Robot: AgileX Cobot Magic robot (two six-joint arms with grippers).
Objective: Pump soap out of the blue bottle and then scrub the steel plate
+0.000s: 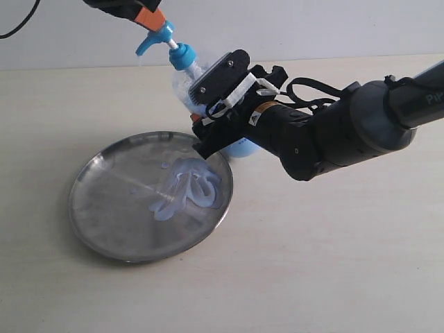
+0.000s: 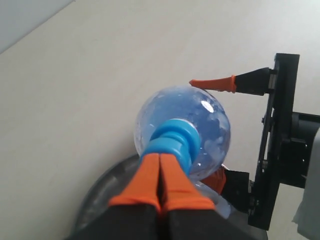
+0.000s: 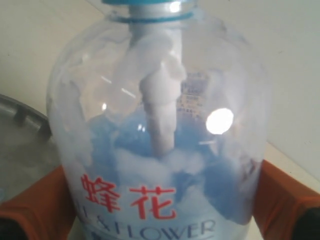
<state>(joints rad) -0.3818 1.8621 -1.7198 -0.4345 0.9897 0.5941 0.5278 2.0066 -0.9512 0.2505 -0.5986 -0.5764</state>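
Note:
The blue bottle (image 1: pixel 183 69) leans toward the steel plate (image 1: pixel 104 208), its base just off the plate's far rim. My right gripper (image 1: pixel 211 111) is shut on the bottle's clear body. In the right wrist view the bottle (image 3: pixel 160 125) with red characters fills the frame, an orange finger (image 3: pixel 280 195) on each side. My left gripper (image 1: pixel 151 17) is shut, fingertips pressed together on top of the blue pump head (image 2: pixel 172 142). Pale blue soap (image 1: pixel 187 191) lies in glossy squiggles on the right half of the plate.
The plate and bottle rest on a pale beige tabletop (image 1: pixel 333 263). A light wall (image 1: pixel 312 28) runs along the back edge. The right arm's dark body (image 1: pixel 347 132) stretches in from the right, low over the table.

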